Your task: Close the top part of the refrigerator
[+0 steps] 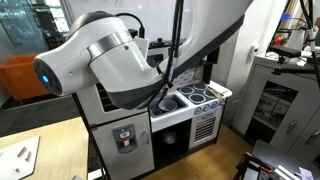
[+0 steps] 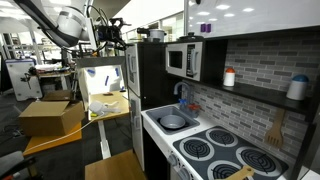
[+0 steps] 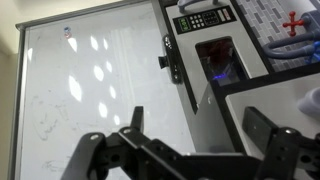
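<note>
The refrigerator's top door (image 2: 104,80) is seen standing open at the far left end of the toy kitchen, white face (image 3: 90,90) turned outward. In the wrist view this face is shown beside the light grey dispenser panel (image 3: 215,60). The gripper (image 3: 185,160) is held near the door, its fingers spread apart with nothing clamped between them. A sink (image 2: 172,122) and stove burners (image 2: 215,145) are set to the right.
</note>
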`<action>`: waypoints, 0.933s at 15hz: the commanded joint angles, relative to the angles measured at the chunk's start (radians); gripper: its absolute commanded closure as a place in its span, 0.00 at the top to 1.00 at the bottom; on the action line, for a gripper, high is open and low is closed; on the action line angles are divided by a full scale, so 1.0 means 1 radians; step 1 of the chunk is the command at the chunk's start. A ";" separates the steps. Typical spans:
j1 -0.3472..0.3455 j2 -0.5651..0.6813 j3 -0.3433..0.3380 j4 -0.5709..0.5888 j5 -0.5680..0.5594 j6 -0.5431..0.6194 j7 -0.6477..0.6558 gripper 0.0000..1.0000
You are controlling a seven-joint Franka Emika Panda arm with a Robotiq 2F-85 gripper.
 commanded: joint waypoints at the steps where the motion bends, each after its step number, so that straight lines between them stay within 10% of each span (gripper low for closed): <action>1: -0.027 -0.040 0.010 -0.055 -0.037 0.063 0.013 1.00; 14: -0.026 -0.130 0.037 -0.152 -0.009 0.091 0.022 1.00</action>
